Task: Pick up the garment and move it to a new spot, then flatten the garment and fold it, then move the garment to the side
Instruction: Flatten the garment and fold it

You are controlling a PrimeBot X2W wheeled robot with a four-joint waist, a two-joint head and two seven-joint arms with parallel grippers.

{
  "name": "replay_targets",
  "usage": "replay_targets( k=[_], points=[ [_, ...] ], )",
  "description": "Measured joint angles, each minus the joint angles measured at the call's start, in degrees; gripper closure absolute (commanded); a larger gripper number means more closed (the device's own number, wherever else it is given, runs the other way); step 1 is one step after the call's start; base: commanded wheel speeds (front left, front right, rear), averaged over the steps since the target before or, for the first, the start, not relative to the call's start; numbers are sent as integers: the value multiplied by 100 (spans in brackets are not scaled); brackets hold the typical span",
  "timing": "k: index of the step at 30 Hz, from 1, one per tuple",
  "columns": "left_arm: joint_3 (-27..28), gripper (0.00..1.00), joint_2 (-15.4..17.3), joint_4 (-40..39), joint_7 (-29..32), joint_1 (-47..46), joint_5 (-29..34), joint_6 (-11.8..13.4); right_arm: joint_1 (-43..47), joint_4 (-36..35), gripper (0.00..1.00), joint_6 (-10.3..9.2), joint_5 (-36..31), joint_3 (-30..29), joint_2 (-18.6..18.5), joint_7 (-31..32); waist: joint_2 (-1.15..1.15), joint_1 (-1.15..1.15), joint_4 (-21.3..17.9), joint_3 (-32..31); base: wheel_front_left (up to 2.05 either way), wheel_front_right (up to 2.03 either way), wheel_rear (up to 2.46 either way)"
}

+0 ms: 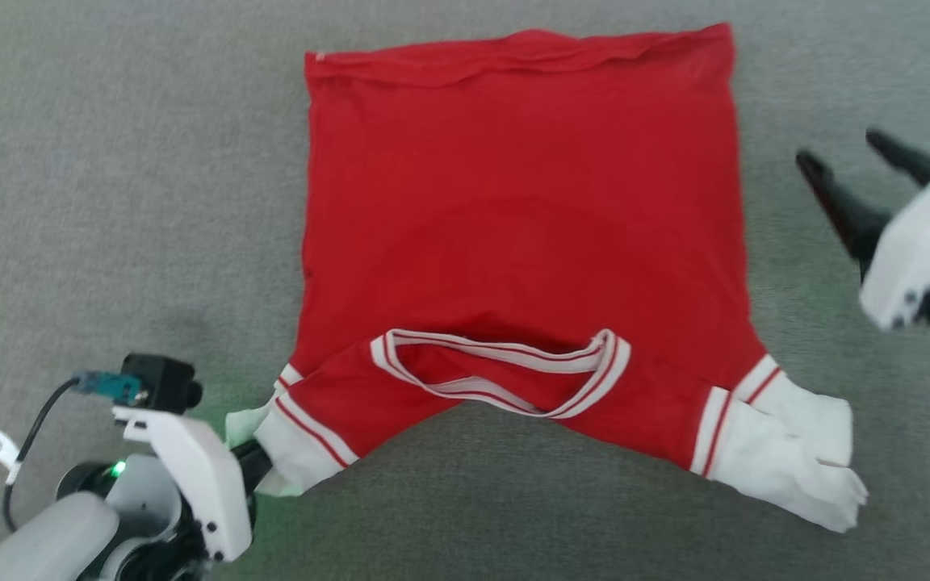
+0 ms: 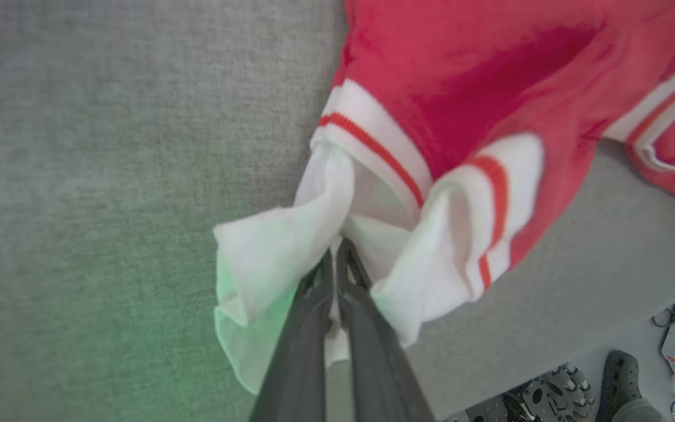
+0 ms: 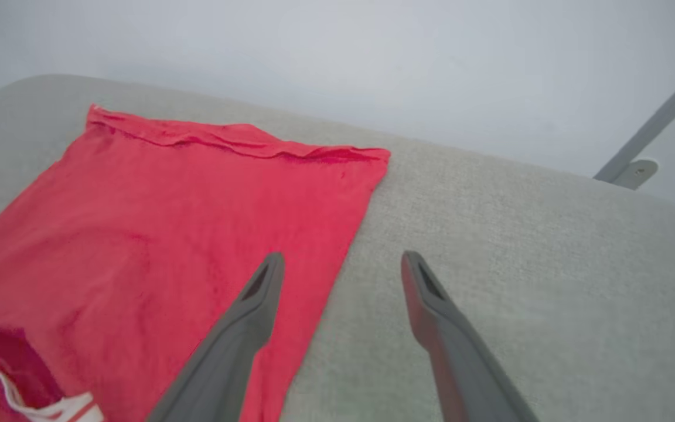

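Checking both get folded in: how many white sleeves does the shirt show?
2. The left sleeve sits at the shirt's near-left corner, pinched in the left gripper's shut jaws. The right sleeve lies free at the near-right corner, apart from the open right gripper.

The garment [image 1: 521,210] is showing plain red over its body, with red-and-white striped trim running round the collar [image 1: 505,375] and cuffs. The sleeve [image 2: 267,252] pinched between the left pincer's [image 2: 337,249] dark grey fingers is showing white and taking a green tint, and the grey surface [image 2: 109,176] beside them is glowing green too. The right pincer's [image 3: 343,258] dark grey fingers are showing against grey, with red just to their left
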Motion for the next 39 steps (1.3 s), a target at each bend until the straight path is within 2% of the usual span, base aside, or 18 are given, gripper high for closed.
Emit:
replay_targets(
  k=[6,14,22,27,28,30,34,39],
  points=[
    [-76,100,-252,132,75,-391,131,-196,-1386,1519,0,1,-432,91,249,-109,0,0,284,315,0,0,0],
    [-224,100,-681,379,168,-909,337,-521,-2921,3612,0,0,-791,7,209,191,0,0,765,772,0,0,0],
    [-354,100,-1109,705,196,-1302,396,-886,-3965,5171,0,-1,-1002,-388,232,1116,0,0,1285,1138,0,0,0],
    [-404,100,-1358,982,197,-1424,383,-1062,-4440,5921,0,9,-1506,-552,157,1759,1,0,1544,1224,0,0,0],
    [-408,100,-1376,1018,191,-1433,380,-1083,-4468,5948,12,7,-1578,-510,169,1802,0,0,1547,1219,0,0,0],
    [-403,100,-1389,1080,180,-1441,366,-1114,-4465,5950,100,7,-1681,-453,176,1770,0,0,1534,1216,0,0,0],
    [-382,100,-1377,1192,116,-1436,335,-1165,-4305,5887,100,9,-1704,-312,185,1452,0,0,1447,1150,0,0,0],
    [-319,100,-1171,1258,88,-1368,314,-1193,-3868,5366,100,4,-1181,166,211,1263,0,0,1188,1014,0,0,0]
  ],
)
